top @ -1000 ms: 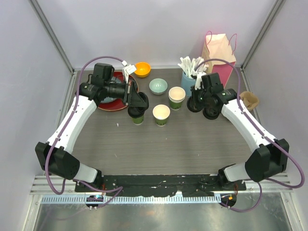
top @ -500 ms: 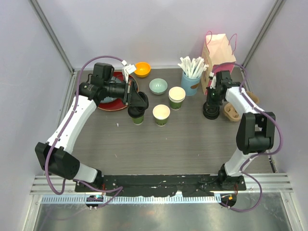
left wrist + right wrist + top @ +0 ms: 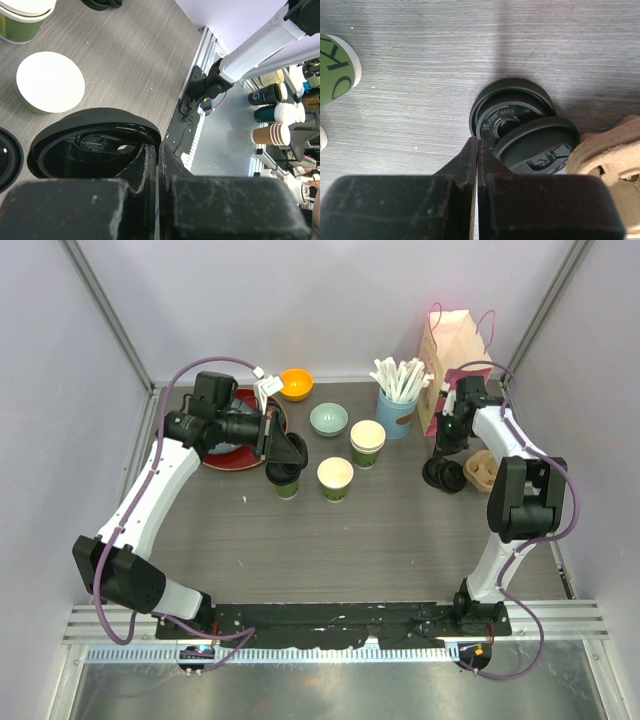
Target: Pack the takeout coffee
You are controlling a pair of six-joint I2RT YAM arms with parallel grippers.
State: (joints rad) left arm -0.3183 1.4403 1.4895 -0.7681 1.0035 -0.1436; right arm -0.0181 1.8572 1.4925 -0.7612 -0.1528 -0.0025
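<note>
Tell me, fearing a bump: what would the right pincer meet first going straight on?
Likely the rim of the flat black lid; depth is unclear, so the right pincer may reach the table beside it.

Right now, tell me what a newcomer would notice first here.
The left gripper pinches a black lid mid-table, beside an open green cup. At the right edge, the right gripper hangs shut over two loose black lids next to a cardboard carrier.
</note>
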